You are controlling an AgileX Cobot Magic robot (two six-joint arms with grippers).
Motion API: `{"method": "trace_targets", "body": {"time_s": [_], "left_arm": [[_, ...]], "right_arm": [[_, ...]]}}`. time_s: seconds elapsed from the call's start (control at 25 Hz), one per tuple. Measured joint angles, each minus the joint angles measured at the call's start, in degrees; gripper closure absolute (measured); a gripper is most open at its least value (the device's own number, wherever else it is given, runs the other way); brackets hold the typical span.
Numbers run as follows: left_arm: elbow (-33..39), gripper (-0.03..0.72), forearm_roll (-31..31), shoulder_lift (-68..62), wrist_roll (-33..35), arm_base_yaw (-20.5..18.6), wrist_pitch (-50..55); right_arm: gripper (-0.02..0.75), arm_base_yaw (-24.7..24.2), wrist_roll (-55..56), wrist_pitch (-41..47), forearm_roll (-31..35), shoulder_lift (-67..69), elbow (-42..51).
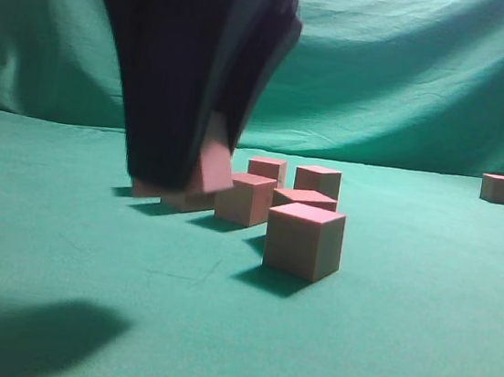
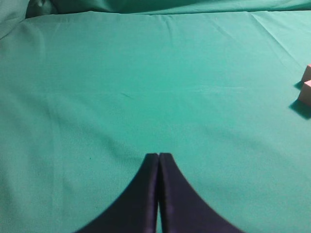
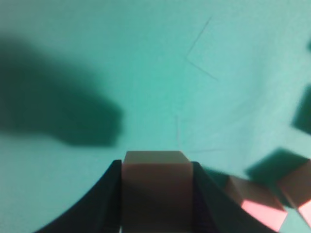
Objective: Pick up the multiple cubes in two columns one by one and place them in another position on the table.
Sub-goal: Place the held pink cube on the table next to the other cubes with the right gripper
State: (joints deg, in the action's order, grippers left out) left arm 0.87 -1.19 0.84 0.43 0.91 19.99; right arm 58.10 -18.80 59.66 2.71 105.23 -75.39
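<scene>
My right gripper [image 1: 187,177] reaches down over the left of the cube cluster and is shut on one reddish-pink cube [image 1: 215,167], held just above the green table [image 1: 381,333]. In the right wrist view the held cube [image 3: 155,189] fills the jaws [image 3: 155,163]. Several more cubes stand on the cloth, the nearest one [image 1: 303,241] in front, others behind it [image 1: 245,199] [image 1: 317,180]. One cube [image 1: 499,189] stands alone far right. My left gripper [image 2: 159,155] is shut and empty over bare cloth, with two cubes [image 2: 306,92] at that view's right edge.
A green cloth backdrop [image 1: 412,79] hangs behind the table. A dark shadow [image 1: 22,335] lies on the cloth at the front left. Two cubes [image 3: 255,201] lie right beside the held one in the right wrist view.
</scene>
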Motion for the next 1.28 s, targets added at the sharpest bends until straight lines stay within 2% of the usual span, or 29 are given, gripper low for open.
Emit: {"method": "trace_targets", "body": {"time_s": [0.44, 0.88, 1.28], "left_arm": [[0.0, 0.688, 0.0, 0.0, 0.0, 0.0, 0.0], [0.0, 0.688, 0.0, 0.0, 0.0, 0.0, 0.0], [0.0, 0.688, 0.0, 0.0, 0.0, 0.0, 0.0]], "right_arm": [[0.479, -1.16, -2.51, -9.31, -2.72, 3.25, 1.07], [0.479, -3.27, -3.14, -14.84, -2.85, 3.37, 5.85], [0.479, -3.5, -3.14, -16.63, -2.52, 3.71, 5.97]]}}
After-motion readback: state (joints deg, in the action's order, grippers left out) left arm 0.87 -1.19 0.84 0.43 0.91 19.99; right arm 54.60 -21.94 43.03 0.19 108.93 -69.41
